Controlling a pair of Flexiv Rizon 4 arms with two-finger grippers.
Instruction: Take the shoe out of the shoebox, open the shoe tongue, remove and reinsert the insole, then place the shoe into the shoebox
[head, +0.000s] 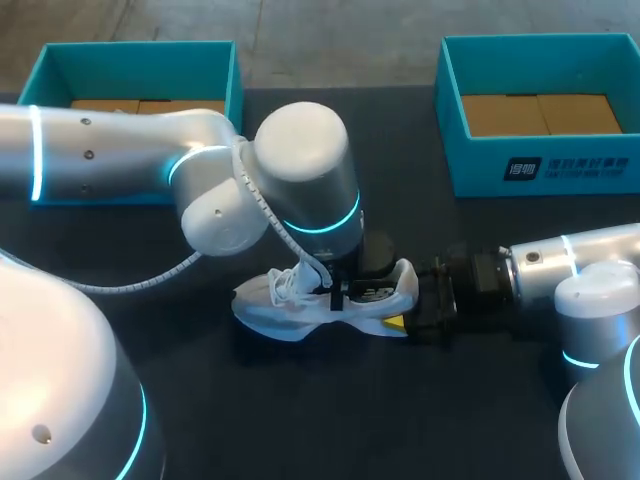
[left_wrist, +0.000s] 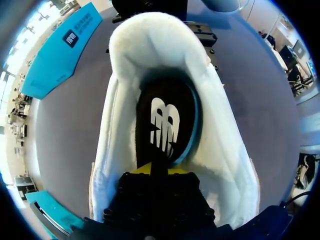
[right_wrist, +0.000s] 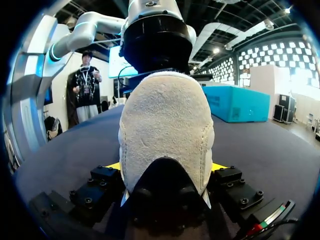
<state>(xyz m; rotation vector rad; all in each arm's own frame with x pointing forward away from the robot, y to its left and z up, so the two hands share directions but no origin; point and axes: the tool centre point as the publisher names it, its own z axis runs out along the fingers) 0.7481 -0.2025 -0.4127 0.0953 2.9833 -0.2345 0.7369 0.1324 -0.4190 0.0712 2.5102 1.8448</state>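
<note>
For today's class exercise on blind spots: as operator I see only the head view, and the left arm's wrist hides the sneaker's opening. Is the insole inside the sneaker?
Observer: Yes; the left wrist view shows a black insole inside the white sneaker.
Operator: Where is the left claw?
Observer: At that insole's toe-ward part; whether it grips cannot be told.
Operator: And the right claw?
Observer: The right wrist view shows it shut on the heel, a yellow tip at each side.
</note>
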